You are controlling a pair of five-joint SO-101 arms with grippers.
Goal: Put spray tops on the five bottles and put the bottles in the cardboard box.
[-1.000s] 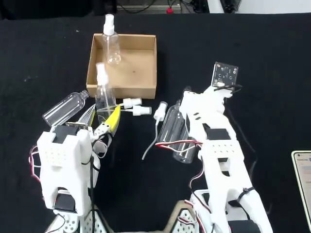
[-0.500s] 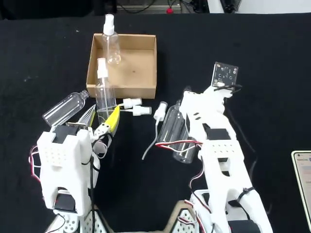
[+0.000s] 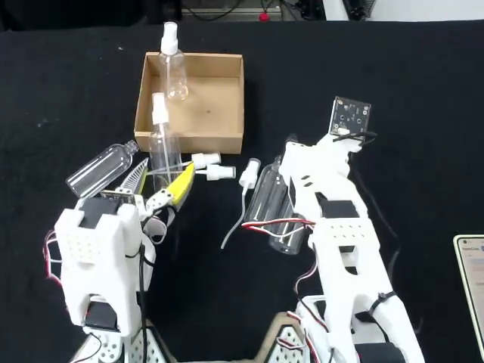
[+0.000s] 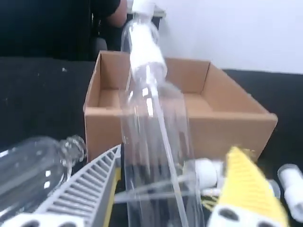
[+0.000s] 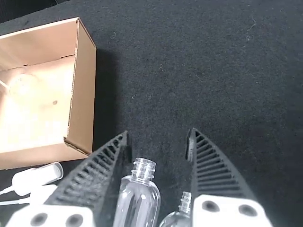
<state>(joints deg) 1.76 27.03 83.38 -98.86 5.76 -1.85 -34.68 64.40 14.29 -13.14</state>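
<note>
A clear bottle (image 3: pixel 161 147) with a white spray top stands upright just in front of the cardboard box (image 3: pixel 227 141). My left gripper (image 3: pixel 166 168) is open around it. In the left wrist view the grey finger (image 4: pixel 90 182) lies against the bottle (image 4: pixel 151 142) and the yellow finger (image 4: pixel 248 184) stands apart from it. A second capped bottle (image 3: pixel 174 69) stands in the box's far corner. My right gripper (image 5: pixel 158 135) is open over two uncapped bottles (image 3: pixel 266 195) lying under the right arm (image 3: pixel 329 197); one neck (image 5: pixel 143 169) sits between its fingers.
Another uncapped bottle (image 3: pixel 102 168) lies left of the left gripper. Three loose spray tops (image 3: pixel 206 159) (image 3: pixel 220 172) (image 3: pixel 248 176) lie on the black cloth between the arms, near the box's front wall. A flat device (image 3: pixel 470 272) lies at the right edge.
The left gripper's yellow finger has swung slightly outward, away from the capped bottle. The bottle stays upright in nearly the same spot. The right arm has not moved.
</note>
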